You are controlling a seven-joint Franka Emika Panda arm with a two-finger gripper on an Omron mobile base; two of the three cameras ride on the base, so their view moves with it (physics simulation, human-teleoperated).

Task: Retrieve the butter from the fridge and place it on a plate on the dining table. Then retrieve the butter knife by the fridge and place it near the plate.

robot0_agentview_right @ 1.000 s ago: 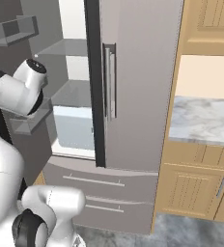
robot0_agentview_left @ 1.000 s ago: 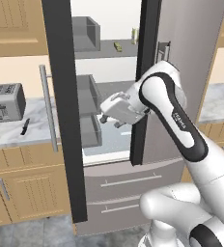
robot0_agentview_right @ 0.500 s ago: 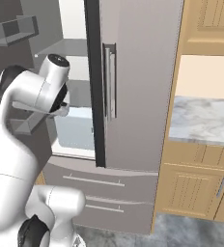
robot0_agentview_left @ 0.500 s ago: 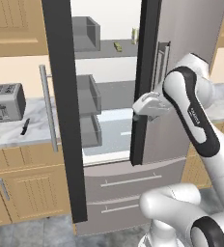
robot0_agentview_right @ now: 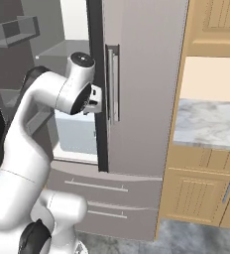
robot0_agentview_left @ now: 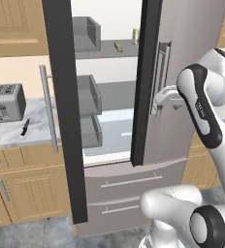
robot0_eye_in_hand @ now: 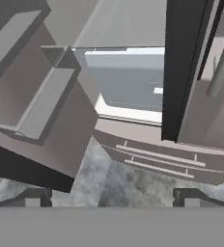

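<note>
fridge (robot0_agentview_left: pixel 192 72): tall grey-silver, matte – left door swung wide, right door closed, long bar handles, two wide drawers below
gripper (robot0_agentview_left: pixel 159 100): short of the right door's handle, in open air; in hand view the two dark tips sit wide apart, nothing between
butter (robot0_agentview_left: pixel 118 46): small yellow stick on upper grey shelf
butter knife (robot0_agentview_left: pixel 25 127): slim, all dark – on marble counter by toaster (robot0_agentview_left: pixel 6 102)
writing: none legible
</note>
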